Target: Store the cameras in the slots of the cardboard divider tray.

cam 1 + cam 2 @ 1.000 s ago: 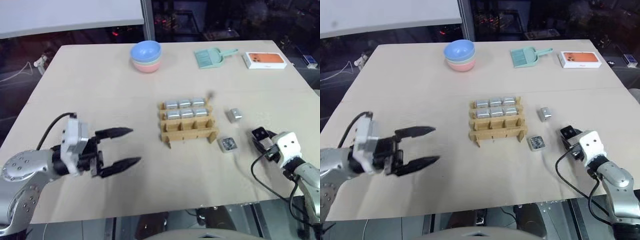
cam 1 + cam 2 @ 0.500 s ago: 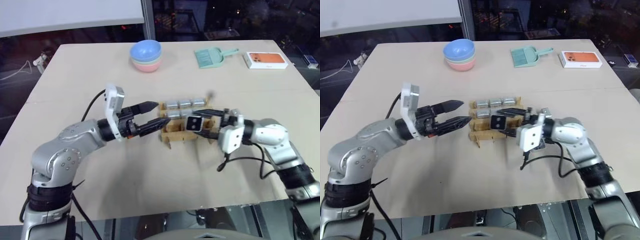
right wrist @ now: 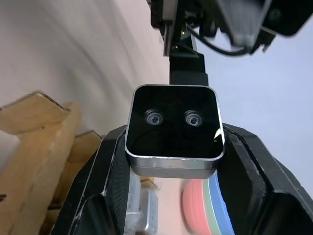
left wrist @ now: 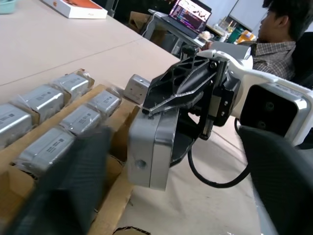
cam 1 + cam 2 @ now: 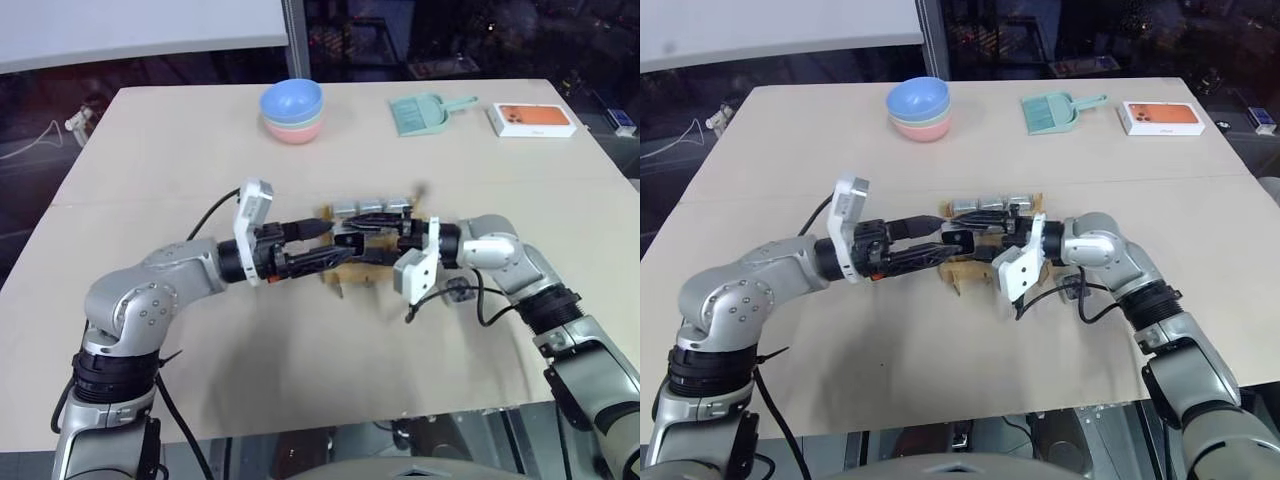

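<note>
Over the last second I bring both arms in from the table's [image 5: 180, 150] near corners, and they now meet nose to nose just above the near edge of the cardboard divider tray [image 5: 345, 275]. That tells me a hand-over is on: the camera that the right arm lifted from the right of the tray is being offered to the left arm, probably to turn it for a slot.

The tray sits mid-table with six wrapped cameras [image 4: 58, 100] filling its far and middle rows; its near row looks open, as far as I can see past the arms. Two more loose cameras lie on the table just right of the tray.

The right hand [image 3: 171, 161] is clamped on a camera with a black two-lens face [image 3: 172, 128], one black finger against each side, holding it in the air above the tray.

The left hand [image 5: 335, 243] has narrowed from its widest spread but its fingers are parted either side of that camera; I cannot tell whether they touch it yet.
</note>
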You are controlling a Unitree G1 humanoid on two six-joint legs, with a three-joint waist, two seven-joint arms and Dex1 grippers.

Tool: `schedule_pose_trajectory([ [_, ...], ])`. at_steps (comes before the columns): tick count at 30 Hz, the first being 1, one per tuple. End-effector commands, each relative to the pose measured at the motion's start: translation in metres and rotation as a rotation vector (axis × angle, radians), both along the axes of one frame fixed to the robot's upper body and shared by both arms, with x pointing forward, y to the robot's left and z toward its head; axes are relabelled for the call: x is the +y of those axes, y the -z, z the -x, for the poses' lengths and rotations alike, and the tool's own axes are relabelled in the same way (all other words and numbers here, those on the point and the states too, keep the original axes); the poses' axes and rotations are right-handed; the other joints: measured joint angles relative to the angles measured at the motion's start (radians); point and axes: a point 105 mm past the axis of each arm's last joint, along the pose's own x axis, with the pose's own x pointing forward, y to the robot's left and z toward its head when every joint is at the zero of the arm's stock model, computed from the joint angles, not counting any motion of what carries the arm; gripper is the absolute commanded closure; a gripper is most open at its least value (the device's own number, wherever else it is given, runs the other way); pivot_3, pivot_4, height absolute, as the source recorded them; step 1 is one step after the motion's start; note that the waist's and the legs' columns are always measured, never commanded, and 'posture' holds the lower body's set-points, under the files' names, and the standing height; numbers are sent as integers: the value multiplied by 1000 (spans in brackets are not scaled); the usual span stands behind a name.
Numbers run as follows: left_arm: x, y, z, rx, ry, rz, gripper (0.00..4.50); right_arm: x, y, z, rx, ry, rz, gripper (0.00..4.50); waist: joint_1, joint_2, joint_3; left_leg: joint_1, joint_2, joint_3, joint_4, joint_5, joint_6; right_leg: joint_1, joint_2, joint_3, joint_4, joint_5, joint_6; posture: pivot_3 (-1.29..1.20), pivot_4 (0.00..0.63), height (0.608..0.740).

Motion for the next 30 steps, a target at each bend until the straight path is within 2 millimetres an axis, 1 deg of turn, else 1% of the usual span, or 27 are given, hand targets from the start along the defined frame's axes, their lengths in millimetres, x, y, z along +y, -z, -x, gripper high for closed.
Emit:
schedule_pose_trajectory([
  [1, 0, 0, 2, -15, 16, 4, 2163, 0, -11, 6, -40, -29, -41, 2523, 0, 0, 0, 0, 0, 0, 0, 0, 0, 0, 0, 0, 0, 0, 0, 0, 150, 740],
  [2, 0, 1, 1, -15, 16, 3, 2571, 0, -12, 6, -40, -31, -41, 2523, 0, 0, 0, 0, 0, 0, 0, 0, 0, 0, 0, 0, 0, -1, -1, 0, 150, 740],
  [3, 1, 2, 0, -17, 16, 0, 3170, 0, -12, 6, -42, -33, -43, 2523, 0, 0, 0, 0, 0, 0, 0, 0, 0, 0, 0, 0, 0, -1, -2, 0, 150, 740],
  [4, 1, 3, 0, -18, 17, -3, 3279, 0, -14, 6, -45, -35, -45, 2523, 0, 0, 0, 0, 0, 0, 0, 0, 0, 0, 0, 0, 1, -2, -3, 0, 150, 740],
  [5, 0, 3, -1, -22, 20, -6, 3770, 1, -15, 6, -47, -38, -49, 2523, 1, 0, 0, 0, 0, 0, 0, 0, 0, 0, 0, 0, 0, -2, -3, 0, 150, 740],
  [8, -2, 3, -3, -38, 20, -10, 3771, 1, -17, 7, -44, -42, -53, 2523, 0, 0, 0, 0, 0, 0, 0, 0, 0, 0, 0, 0, 0, -2, -3, 0, 150, 740],
  [11, -3, 3, -4, -49, 24, -15, 3771, 0, -15, 6, -3, -21, -46, 2523, 0, 0, 0, 0, 0, 0, 0, 0, 0, 0, 0, 0, 0, -2, -3, 0, 150, 740],
  [12, -3, 3, -4, -51, 25, -16, 3772, 0, -14, 5, 12, -12, -45, 2025, 0, 0, 0, 0, 0, 0, 0, 0, 0, 0, 0, 0, 0, -2, -3, 0, 150, 740],
  [13, -3, 3, -4, -51, 26, -16, 3772, 0, -14, 5, 27, -6, -47, 1419, 0, 0, 0, 0, 0, 0, 0, 0, 0, 0, 0, 0, 0, -2, -3, 0, 150, 740],
  [14, -3, 3, -4, -54, 27, -19, 3772, -1, -14, 5, 32, -5, -50, 1228, 0, 0, 0, 0, 0, 0, 0, 0, 0, 0, 0, 0, 0, -2, -3, 0, 150, 740],
  [16, -3, 3, -5, -61, 24, -22, 3772, -2, -14, 5, 51, 5, -59, 385, 0, 0, 0, 0, 0, 0, 0, 0, 1, 0, 0, 0, 0, -2, -3, 0, 150, 740],
  [17, -3, 2, -6, -70, 18, -22, 3772, -4, -13, 5, 62, 14, -57, 44, 0, 0, 0, 0, 0, 0, 0, 0, 1, 0, 0, 0, 0, -2, -3, 0, 150, 740],
  [20, -1, -1, -10, -108, -8, -19, 3772, -18, -7, 7, 165, 47, -57, 44, 5, 0, 0, 0, 0, -1, 0, 0, 1, 0, 0, 0, 0, -2, -3, 0, 150, 740],
  [23, 5, 5, -16, -160, -35, -81, 3772, -37, -7, 14, 345, 85, -112, 44, 6, 0, 0, -1, 0, 0, 0, -2, 4, 0, -1, 0, 0, -2, -3, 0, 150, 740],
  [26, 9, 6, -29, -251, -74, -118, 3772, -66, -6, 25, 676, 142, -201, 44, 7, 0, 0, -1, 0, -1, 0, -2, 4, 0, -1, -1, 0, -2, -3, 0, 150, 740],
  [27, 8, 7, -31, -276, -70, -121, 3772, -79, -10, 28, 820, 164, -272, 44, 13, 0, 0, -1, 0, -1, 0, -2, 4, 0, -1, -1, 0, -2, -3, 0, 150, 740],
  [28, 6, 9, -34, -291, -69, -126, 3772, -93, -8, 34, 964, 191, -279, 44, 13, 0, 0, -1, 0, -1, 0, -2, 4, 0, -1, -1, -1, -2, -3, 0, 150, 740],
  [29, 5, 11, -36, -298, -68, -126, 3772, -100, -7, 40, 1061, 208, -275, 44, 17, 0, 0, -1, 0, -1, 0, -3, 5, 0, -1, -1, -1, -2, -3, 0, 150, 740],
  [30, 5, 14, -39, -309, -66, -134, 3772, -109, -2, 50, 1147, 220, -227, 44, 18, 0, 0, -1, 0, 0, 0, -3, 5, 0, -2, -1, -1, -2, -3, 0, 150, 740],
])
